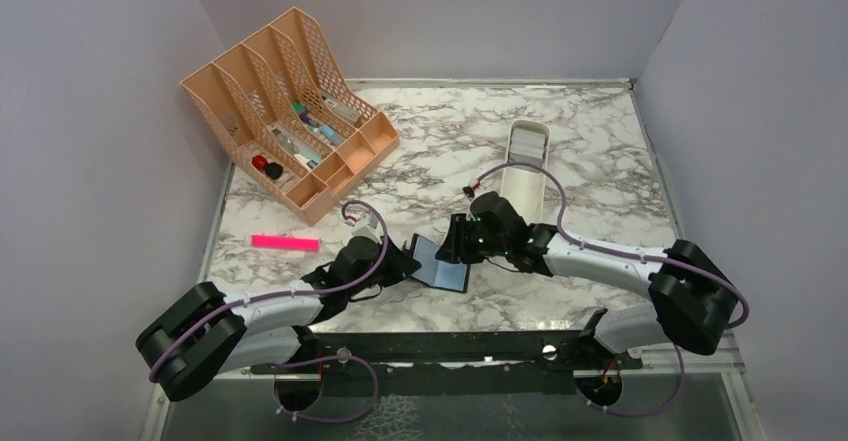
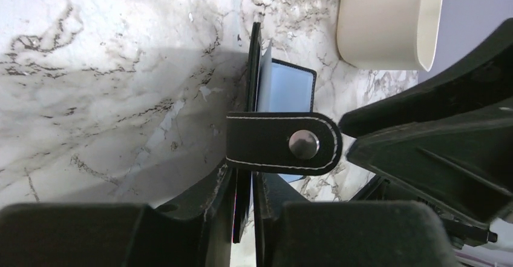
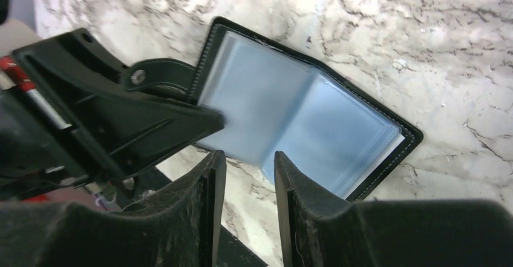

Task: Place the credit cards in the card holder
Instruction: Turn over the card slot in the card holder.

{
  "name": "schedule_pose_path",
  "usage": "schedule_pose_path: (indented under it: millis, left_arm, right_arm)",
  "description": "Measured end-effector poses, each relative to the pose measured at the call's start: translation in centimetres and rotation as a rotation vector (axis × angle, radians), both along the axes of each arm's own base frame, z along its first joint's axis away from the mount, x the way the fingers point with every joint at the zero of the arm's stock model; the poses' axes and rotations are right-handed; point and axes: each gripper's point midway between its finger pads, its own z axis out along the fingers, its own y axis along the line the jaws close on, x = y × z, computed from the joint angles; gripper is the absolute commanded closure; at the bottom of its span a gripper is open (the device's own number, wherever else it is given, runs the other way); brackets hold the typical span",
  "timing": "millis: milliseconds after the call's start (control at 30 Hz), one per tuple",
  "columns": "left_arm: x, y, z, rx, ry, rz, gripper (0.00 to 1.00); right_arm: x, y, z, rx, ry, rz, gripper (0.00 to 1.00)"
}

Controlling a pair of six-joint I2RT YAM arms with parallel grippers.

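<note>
Left pincer (image 2: pixel 244 188) pinches one cover of the open card holder (image 3: pixel 302 121), lying diagonally; right pincer (image 3: pixel 249 161) slightly spread.

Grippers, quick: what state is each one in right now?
Left gripper: closed on the card holder.
Right gripper: slightly open, holding nothing, at the card holder's edge.

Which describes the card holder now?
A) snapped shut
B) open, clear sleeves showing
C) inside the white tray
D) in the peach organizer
B: the card holder is spread open on the marble table, clear sleeves up, snap strap unfastened.
</note>
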Motion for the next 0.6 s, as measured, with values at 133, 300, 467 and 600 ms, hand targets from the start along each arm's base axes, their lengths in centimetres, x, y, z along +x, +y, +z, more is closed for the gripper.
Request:
schedule_pose_path:
  millis: [133, 300, 467, 600]
  left_arm:
    - [-0.5, -0.1, -0.5, 0.002, 0.017, -0.006, 0.72]
    - [-0.8, 0.3, -0.5, 0.019, 0.01, -0.011, 0.66]
    - [-0.4, 1.4, -0.1, 0.084, 0.002, 0.029, 0.6]
    - [0.2, 2.3, 0.5, 0.142, -0.011, 0.063, 0.56]
  right_arm:
    - [-0.3, -0.2, -2.3, -0.052, 0.043, 0.008, 0.62]
    - [-0.6, 0.0, -4.1, -0.081, 0.081, 0.022, 0.63]
    - [-1.0, 0.1, -5.9, -0.115, 0.119, 0.034, 0.63]
    - [-0.6, 1.0, -5.9, -0.106, 0.12, 0.044, 0.63]
